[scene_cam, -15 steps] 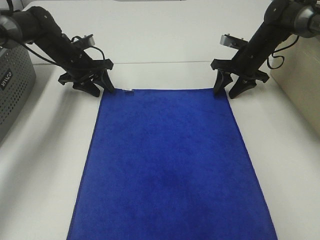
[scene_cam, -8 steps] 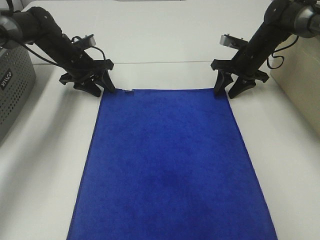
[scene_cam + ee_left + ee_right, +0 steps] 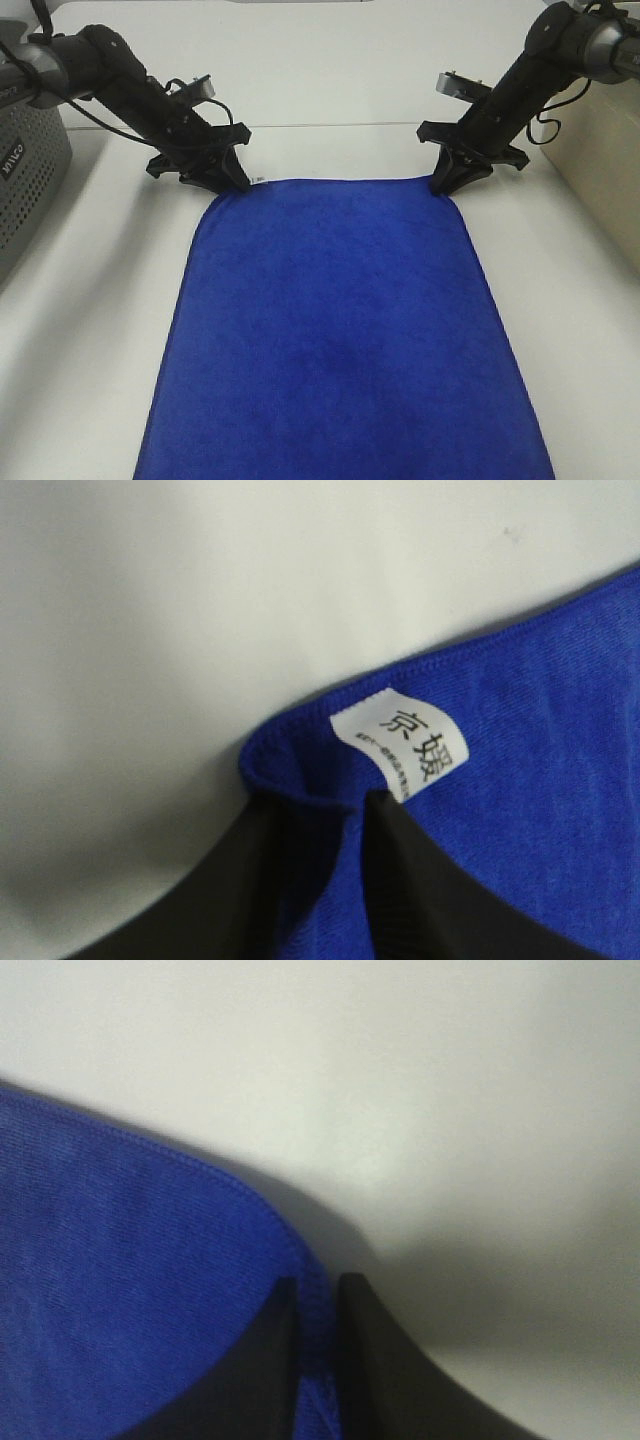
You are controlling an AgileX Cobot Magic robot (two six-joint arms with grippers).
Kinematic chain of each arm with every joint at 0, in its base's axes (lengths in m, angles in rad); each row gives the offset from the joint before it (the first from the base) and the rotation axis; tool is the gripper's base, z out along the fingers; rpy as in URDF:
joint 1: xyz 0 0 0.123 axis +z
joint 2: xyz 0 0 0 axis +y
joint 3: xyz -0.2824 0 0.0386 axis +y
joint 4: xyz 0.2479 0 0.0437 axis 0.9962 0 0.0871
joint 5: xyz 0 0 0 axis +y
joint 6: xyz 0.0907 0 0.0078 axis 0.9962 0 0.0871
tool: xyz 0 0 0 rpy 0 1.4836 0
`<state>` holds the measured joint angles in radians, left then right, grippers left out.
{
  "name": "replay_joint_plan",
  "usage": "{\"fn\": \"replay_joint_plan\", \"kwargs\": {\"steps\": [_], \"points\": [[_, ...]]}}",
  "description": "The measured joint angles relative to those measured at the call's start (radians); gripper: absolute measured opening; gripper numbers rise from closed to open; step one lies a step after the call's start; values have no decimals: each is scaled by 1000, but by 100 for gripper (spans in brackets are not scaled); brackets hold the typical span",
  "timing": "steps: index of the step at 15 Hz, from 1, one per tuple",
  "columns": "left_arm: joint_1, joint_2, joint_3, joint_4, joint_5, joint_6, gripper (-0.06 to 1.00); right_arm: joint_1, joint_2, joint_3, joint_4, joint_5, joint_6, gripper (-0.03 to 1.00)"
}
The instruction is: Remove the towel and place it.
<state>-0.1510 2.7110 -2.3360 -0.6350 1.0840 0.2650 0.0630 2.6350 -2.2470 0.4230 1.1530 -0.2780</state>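
Note:
The blue towel (image 3: 340, 320) lies flat on the white table (image 3: 80, 330), stretching from the far middle to the near edge of the exterior view. My left gripper (image 3: 232, 182) is shut on its far left corner, right by the small white tag (image 3: 405, 745); a fold of towel (image 3: 540, 740) sits bunched between the dark fingers (image 3: 440, 880). At the far right corner my right gripper (image 3: 445, 185) is shut on the stitched edge of the towel (image 3: 120, 1260), with the cloth pinched between its two fingers (image 3: 375, 1350). Both far corners look drawn in and rounded.
A grey perforated box (image 3: 25, 170) stands at the left edge of the table. A beige box (image 3: 600, 150) stands at the right edge, close behind the right arm. A seam in the table (image 3: 330, 125) runs across just beyond the towel.
Both grippers have closed on the towel's far corners. The left one shifted slightly rightward onto the cloth. The corners, square before, are now pulled inward and rounded.

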Motion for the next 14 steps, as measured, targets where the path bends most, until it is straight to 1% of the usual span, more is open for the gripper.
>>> {"fn": "replay_joint_plan", "kwargs": {"steps": [1, 2, 3, 6, 8, 9, 12, 14], "points": [[-3, 4, 0, 2, -12, 0, 16, 0, 11, -3, 22, 0, -2, 6], [-6, 6, 0, 0, -22, 0, 4, 0, 16, -5, 36, 1, -4, 2], [-6, 8, 0, 0, -24, 0, 1, 0, 17, -8, 42, 0, -5, 2], [-6, 8, 0, -2, -28, 0, 1, 1, 18, -8, 50, -23, -7, 2], [-6, 8, -14, 4, -28, 0, 1, 2, 16, -8, 50, -80, -19, 2], [-6, 12, -37, 23, -29, 1, 1, 3, 11, -8, 45, -115, -29, 2], [-7, 27, -157, 77, -36, 37, 0, 3, -6, -3, -30, -234, -78, 2], [-7, 27, -224, 113, -58, 40, 0, 3, -24, -5, -81, -282, -96, 2]]}}
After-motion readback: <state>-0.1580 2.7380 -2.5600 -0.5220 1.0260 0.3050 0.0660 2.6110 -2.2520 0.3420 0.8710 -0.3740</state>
